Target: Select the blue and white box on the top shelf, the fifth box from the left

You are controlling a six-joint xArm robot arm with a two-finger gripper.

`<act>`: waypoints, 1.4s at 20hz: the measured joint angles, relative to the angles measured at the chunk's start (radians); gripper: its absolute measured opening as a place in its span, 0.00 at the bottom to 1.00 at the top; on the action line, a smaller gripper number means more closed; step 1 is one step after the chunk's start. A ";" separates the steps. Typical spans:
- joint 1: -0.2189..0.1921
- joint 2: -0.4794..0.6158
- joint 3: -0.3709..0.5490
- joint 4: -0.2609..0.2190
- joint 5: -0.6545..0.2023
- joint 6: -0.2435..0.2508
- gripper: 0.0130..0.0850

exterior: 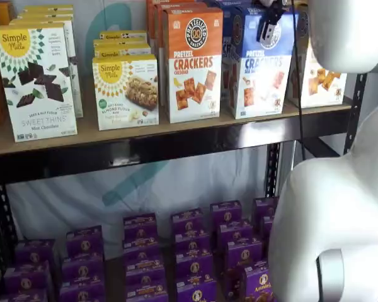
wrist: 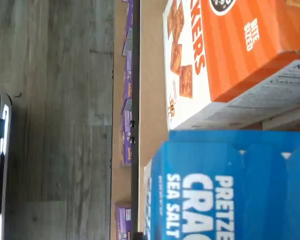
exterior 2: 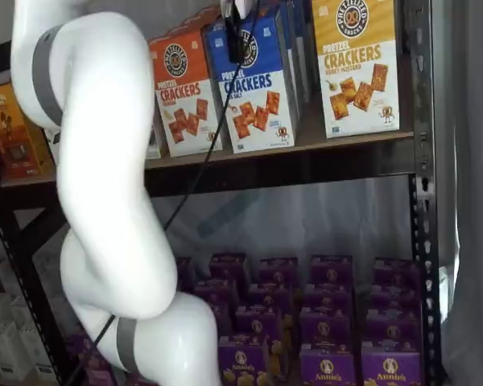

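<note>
Blue cardboard fills the near part of the wrist view: the tall blue and white "PRETZEL CRACKERS" box, close under the camera, with the same-sized orange-topped "Cheddar" box right beside it.

In both shelf views the pincer hangs from the frame's upper edge directly in front of the blue box's upper half, over its round logo, a cable trailing down beside it. Only dark fingers seen against the carton show, so I cannot tell whether they are spread or closed, nor whether they touch the cardboard.

Outward from there, the blue and white box stands upright in its row on the long pale tan wooden top shelf, between the orange-topped box and a yellow-topped cracker box. It looks level with its neighbours, not pulled forward or lifted.

My judgement: the approach is done, with the arm lined up on the right carton. Gripping the box and drawing it off the shelf are left. Small purple boxes on the lower level play no part.
</note>
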 joint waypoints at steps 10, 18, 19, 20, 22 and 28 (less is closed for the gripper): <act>-0.002 -0.008 0.012 0.010 -0.005 0.001 0.61; -0.008 -0.009 -0.001 0.016 0.037 0.001 0.56; -0.011 -0.011 -0.003 0.019 0.048 0.000 0.56; -0.015 -0.013 -0.007 0.022 0.063 -0.001 0.56; -0.025 -0.021 -0.011 0.027 0.089 -0.005 0.56; -0.047 -0.081 0.019 0.027 0.155 -0.020 0.56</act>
